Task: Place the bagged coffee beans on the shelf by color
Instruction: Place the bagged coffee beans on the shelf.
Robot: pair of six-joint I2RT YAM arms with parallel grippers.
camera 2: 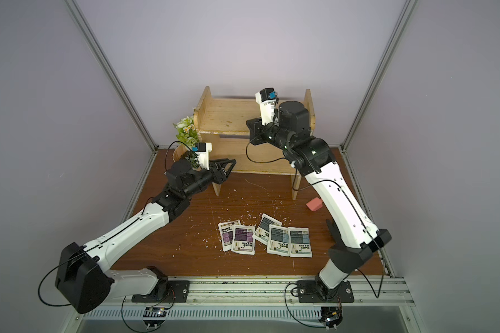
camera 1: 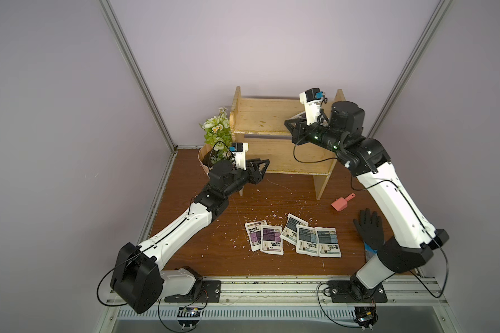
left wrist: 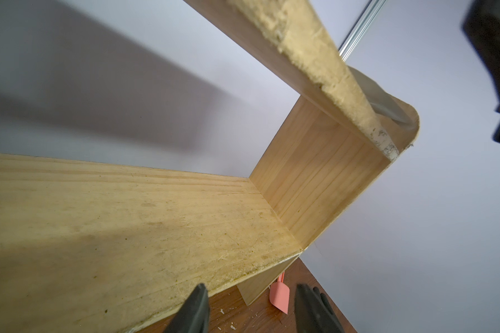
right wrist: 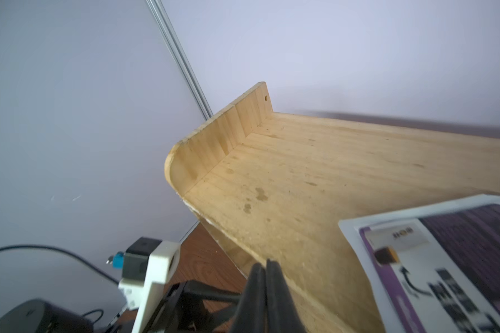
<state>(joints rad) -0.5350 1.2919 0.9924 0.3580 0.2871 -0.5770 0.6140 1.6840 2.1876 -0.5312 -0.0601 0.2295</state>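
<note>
one purple pouch (right wrist: 445, 259) lies on the top board of the shelf (camera 1: 260, 115), just beside my right tool (right wrist: 266, 263), whose jaws are pressed together on nothing. my left tool (left wrist: 250, 288) hangs spread and empty at the lower board's front edge. five more lie on the desk (camera 1: 202, 248): two purple pouches (camera 1: 271, 239) and three grey-blue pouches (camera 1: 308, 239). i judge one of six done.

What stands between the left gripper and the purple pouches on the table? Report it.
Nothing visible does. The left gripper, open and empty, hangs by the shelf's lower board. Only table with white scraps lies between it and the two purple pouches, one overlapping the other's edge.
</note>
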